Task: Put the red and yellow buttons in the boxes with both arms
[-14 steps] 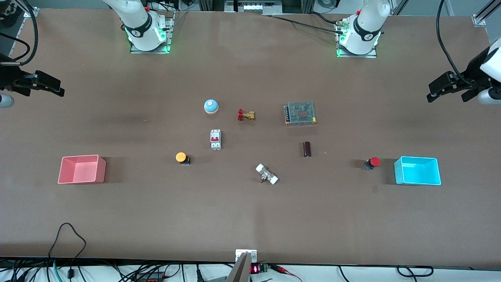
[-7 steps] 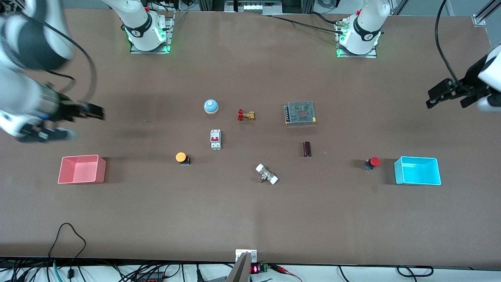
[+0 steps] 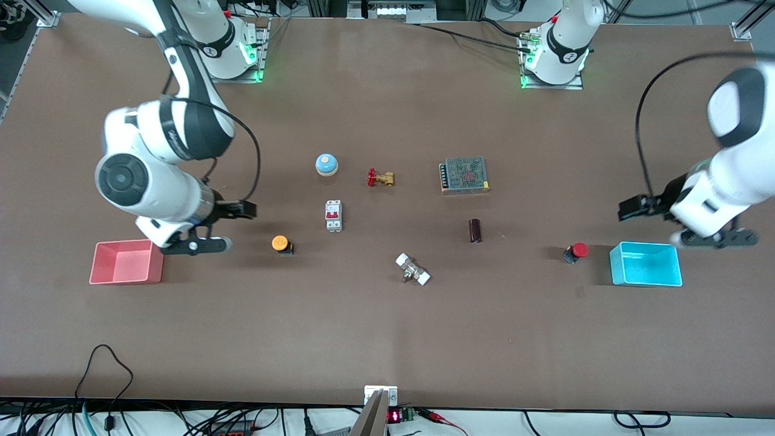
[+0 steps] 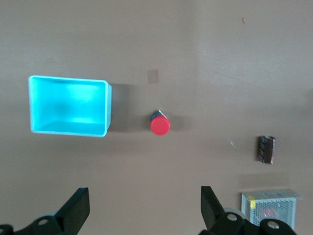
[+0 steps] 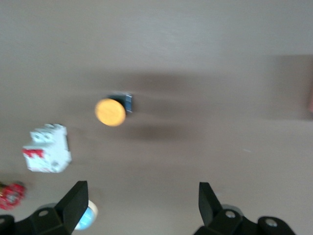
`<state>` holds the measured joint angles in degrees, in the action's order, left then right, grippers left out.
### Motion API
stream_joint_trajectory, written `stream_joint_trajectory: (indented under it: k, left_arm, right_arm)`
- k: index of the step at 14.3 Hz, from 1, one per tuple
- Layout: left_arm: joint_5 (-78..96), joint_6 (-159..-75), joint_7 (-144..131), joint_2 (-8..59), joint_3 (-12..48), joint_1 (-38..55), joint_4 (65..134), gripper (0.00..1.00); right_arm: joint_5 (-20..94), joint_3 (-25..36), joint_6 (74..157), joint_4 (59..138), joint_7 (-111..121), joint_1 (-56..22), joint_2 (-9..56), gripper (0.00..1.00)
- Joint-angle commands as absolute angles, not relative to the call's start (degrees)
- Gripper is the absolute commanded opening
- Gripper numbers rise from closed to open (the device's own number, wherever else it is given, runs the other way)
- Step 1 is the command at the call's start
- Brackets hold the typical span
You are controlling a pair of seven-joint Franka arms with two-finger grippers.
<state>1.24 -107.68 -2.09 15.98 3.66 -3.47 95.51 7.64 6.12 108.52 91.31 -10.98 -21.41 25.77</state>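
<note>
The yellow button (image 3: 280, 243) lies on the table between the pink-red box (image 3: 126, 261) and the middle; it also shows in the right wrist view (image 5: 111, 111). The red button (image 3: 577, 251) lies beside the cyan box (image 3: 645, 264); both show in the left wrist view, the button (image 4: 160, 125) and the box (image 4: 68, 105). My right gripper (image 3: 245, 210) is open and empty, up over the table between the pink-red box and the yellow button; its jaws (image 5: 142, 193) stand wide. My left gripper (image 3: 626, 210) is open and empty (image 4: 144, 198), over the table by the red button and cyan box.
Around the middle lie a blue-rimmed dome (image 3: 326, 164), a red-handled brass valve (image 3: 380, 178), a mesh-topped power supply (image 3: 465, 175), a white breaker (image 3: 333, 215), a dark brown cylinder (image 3: 475, 231) and a white-ended fitting (image 3: 413, 269).
Both arms have swung in from the table's ends. The right gripper now hangs near the yellow button, the left near the red button. No object has moved.
</note>
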Motion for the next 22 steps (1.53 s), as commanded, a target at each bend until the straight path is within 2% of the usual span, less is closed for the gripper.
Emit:
stream_joint_trajectory:
  k: [1, 9, 14, 19, 22]
  left_arm:
    - [1.1, -111.0, -2.6, 21.3, 3.8, -3.1, 94.7, 1.0]
    - [1.2, -120.1, -4.9, 31.6, 3.9, -1.6, 96.7, 1.0]
    - [1.1, -120.9, -4.7, 34.4, 3.6, -1.4, 96.7, 1.0]
    - [1.0, -120.9, -5.0, 35.2, 3.6, -1.3, 96.7, 0.74]
    - [1.0, -120.8, -4.9, 35.1, 3.4, -1.3, 96.7, 0.55]
  right_arm:
    - [9.4, 6.6, 112.9, 90.1, -12.6, -23.7, 30.5, 1.0]
    - [9.3, 6.6, 119.3, 90.1, -14.4, -25.6, 37.5, 1.0]
    - [9.3, 6.6, 125.1, 90.1, -17.7, -27.2, 41.3, 1.0]
    - [9.8, 6.6, 125.2, 89.9, -17.8, -27.1, 42.1, 0.99]
    - [9.7, 6.7, 125.2, 89.9, -19.1, -27.0, 42.3, 0.94]
